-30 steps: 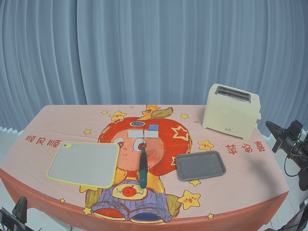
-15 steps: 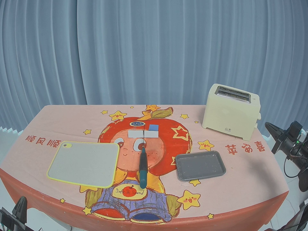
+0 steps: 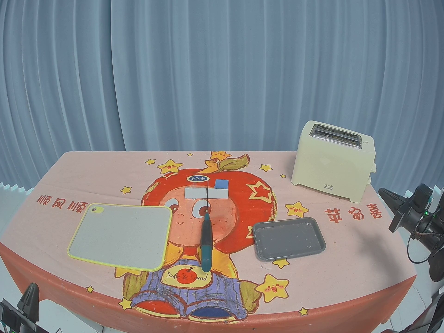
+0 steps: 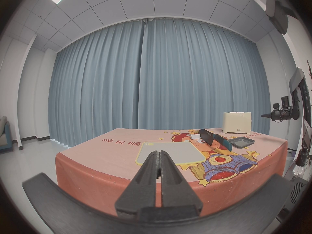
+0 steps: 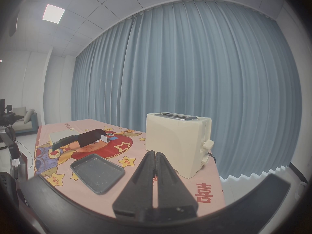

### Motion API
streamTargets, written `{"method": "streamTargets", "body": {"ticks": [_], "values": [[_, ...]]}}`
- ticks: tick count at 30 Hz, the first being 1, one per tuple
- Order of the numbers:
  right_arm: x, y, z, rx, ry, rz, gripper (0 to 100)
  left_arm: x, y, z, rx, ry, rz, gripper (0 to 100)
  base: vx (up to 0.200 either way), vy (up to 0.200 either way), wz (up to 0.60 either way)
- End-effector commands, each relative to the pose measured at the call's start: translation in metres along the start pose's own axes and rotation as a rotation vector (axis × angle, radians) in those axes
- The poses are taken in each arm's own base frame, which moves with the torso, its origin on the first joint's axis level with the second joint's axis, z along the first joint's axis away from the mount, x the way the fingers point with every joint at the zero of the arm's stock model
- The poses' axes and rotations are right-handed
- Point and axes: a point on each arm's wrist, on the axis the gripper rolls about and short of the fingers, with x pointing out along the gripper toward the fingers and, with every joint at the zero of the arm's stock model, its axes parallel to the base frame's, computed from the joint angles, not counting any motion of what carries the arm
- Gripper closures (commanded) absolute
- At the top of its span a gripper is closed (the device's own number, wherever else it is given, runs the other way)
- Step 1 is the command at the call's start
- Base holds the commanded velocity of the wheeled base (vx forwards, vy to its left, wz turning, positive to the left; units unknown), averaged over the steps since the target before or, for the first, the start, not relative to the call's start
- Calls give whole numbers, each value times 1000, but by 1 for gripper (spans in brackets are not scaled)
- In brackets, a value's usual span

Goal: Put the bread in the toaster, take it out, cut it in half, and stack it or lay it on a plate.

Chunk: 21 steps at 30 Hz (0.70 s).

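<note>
The left gripper (image 4: 159,152) is held off the near left corner of the table (image 3: 69,172), above the level of the tabletop and well apart from everything on it, with its two dark fingers pressed together and nothing between them. On the left part of the pink cartoon-printed cloth, a grey cutting board (image 3: 121,236) with a yellow-green rim is laid flat near the front edge, bare on top. Just to the right of it, near the middle of the table, a knife (image 3: 206,243) is set with its dark teal handle toward the near edge and its blade pointing away toward the curtain; from above the blade is seen edge-on as a thin line. The far end of that line is seen across a flat white rectangular piece (image 3: 196,193), beside which a small blue square (image 3: 221,184) is placed, slightly farther back and to the right. Right of the knife, apart from it, a dark grey rectangular plate (image 3: 287,237) with a raised rim is set flat. Farther back and to the right, near the far right corner, the cream toaster (image 3: 334,160) is stood upright with its slot facing up; whether bread is held in the slot cannot be told. The right gripper (image 5: 155,152) is held off the right edge of the table, level with the toaster and well apart from it, its fingers closed against each other and empty.
</note>
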Motion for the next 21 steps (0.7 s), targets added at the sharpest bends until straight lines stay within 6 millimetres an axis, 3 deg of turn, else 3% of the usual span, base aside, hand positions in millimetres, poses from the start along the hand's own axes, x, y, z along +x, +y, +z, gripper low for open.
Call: {"method": "streamTargets", "body": {"ticks": [1, 21], "values": [[-2, 2, -7, 8, 31, 12, 100, 0, 0, -5, 0, 1, 0, 100, 0, 0, 0], [-6, 3, -13, 20, 58, 42, 100, 0, 0, -5, 0, 1, 0, 100, 0, 0, 0]]}}
